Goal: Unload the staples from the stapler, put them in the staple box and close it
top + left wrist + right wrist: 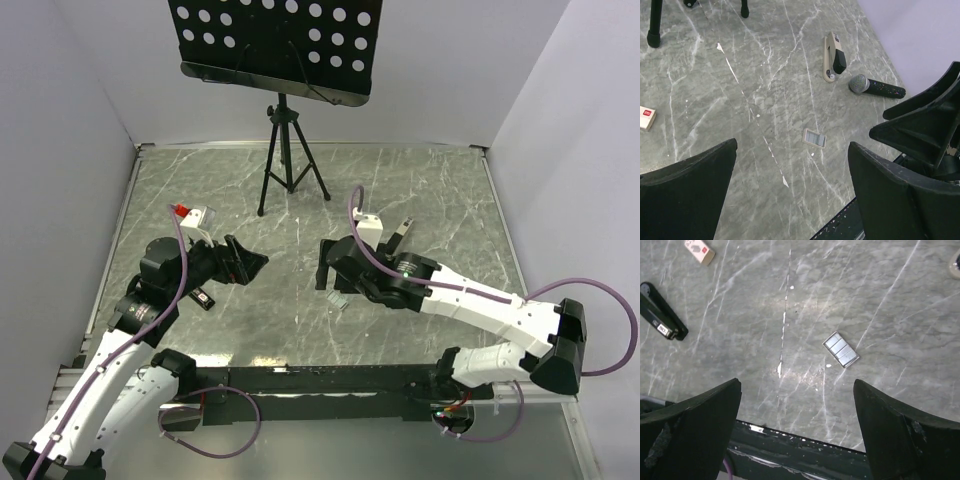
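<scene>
**Both wrist views.** My left pincer (792,147) and my right pincer (797,384) gape wide, gripping nothing. The staples (841,350) lie loose on the table (880,285), right of centre. The grey-and-black stapler, upper right in the left view, is still to be unloaded. The black object's white label and the red mark on the small box (699,251) are unreadable.
</scene>
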`<state>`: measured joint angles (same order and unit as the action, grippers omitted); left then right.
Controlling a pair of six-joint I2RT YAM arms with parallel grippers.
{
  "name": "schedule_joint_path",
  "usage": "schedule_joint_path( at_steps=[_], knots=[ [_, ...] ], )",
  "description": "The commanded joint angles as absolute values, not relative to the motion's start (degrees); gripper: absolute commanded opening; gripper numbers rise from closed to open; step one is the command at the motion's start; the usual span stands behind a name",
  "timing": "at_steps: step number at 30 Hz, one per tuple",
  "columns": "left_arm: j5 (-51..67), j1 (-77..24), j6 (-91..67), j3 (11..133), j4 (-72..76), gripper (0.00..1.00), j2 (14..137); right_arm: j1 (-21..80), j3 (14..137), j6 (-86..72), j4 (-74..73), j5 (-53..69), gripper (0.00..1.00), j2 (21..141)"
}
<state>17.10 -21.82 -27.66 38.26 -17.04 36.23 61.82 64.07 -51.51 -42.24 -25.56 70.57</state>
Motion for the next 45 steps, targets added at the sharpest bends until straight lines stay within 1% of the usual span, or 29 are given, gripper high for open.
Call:
schedule_joint_path(
  at_steps=[1, 7, 11, 13, 14, 15, 17, 18, 19, 22, 28, 29, 35, 38, 40, 45],
  knots=[
    [17.5, -21.8, -26.9, 38.9, -14.9, 0.97, 35.7, 61.5, 70.5, -55.6, -50.0, -30.9, 1.0, 72.7],
    [17.8, -21.8, -26.9, 39.0, -15.0, 0.97, 35.7, 59.9, 76.7, -58.4, -59.8, -36.2, 1.0, 80.0],
    [18.0, -21.8, -26.8, 38.9, -14.8, 0.97, 35.4, 53.5, 79.7, -55.5, -61.4, -33.3, 0.98, 84.7],
    [17.8, -21.8, -26.6, 38.9, -14.9, 0.97, 35.2, 48.5, 79.7, -54.4, -61.1, -32.3, 0.91, 86.6],
    [17.7, -21.8, -26.7, 38.9, -14.9, 0.97, 35.2, 46.5, 79.5, -54.0, -60.5, -30.6, 0.82, 87.2],
    [17.7, -21.8, -26.6, 38.9, -14.9, 0.97, 35.2, 44.8, 79.1, -53.6, -59.5, -29.5, 0.75, 87.6],
    [17.8, -21.8, -26.6, 38.9, -14.9, 0.97, 35.2, 39.6, 77.2, -52.2, -55.1, -25.2, 0.66, 88.2],
    [17.9, -21.8, -26.5, 38.9, -14.9, 0.97, 35.2, 38.1, 76.6, -52.0, -53.9, -23.7, 0.65, 88.3],
    [18.0, -21.8, -26.4, 38.9, -14.9, 0.97, 35.4, 35.0, 75.9, -52.2, -53.1, -22.7, 0.65, 89.0],
    [18.0, -21.8, -26.2, 39.2, -15.2, 0.97, 35.8, 31.5, 77.8, -52.2, -52.8, -21.8, 0.68, 92.4],
    [17.3, -21.8, -26.0, 38.8, -15.0, 0.97, 35.1, 27.3, 80.9, -49.5, -53.1, -22.8, 0.71, 100.3],
    [17.1, -21.8, -26.2, 38.8, -14.9, 0.97, 35.2, 26.2, 80.9, -49.2, -52.8, -22.6, 0.73, 101.1],
    [17.6, -21.8, -26.0, 39.2, -15.6, 0.97, 36.2, 24.0, 78.9, -46.2, -49.4, -21.7, 0.73, 103.9],
    [16.9, -21.8, -26.0, 39.0, -15.5, 0.97, 35.9, 23.1, 77.3, -44.5, -46.7, -20.4, 0.72, 104.1],
    [16.4, -21.8, -26.1, 38.8, -15.4, 0.97, 35.9, 22.9, 76.9, -43.8, -45.9, -20.5, 0.66, 104.4],
    [17.0, -21.8, -26.0, 39.2, -15.8, 0.97, 37.6, 21.3, 77.3, -43.5, -45.7, -21.0, 0.64, 106.3]
  ],
)
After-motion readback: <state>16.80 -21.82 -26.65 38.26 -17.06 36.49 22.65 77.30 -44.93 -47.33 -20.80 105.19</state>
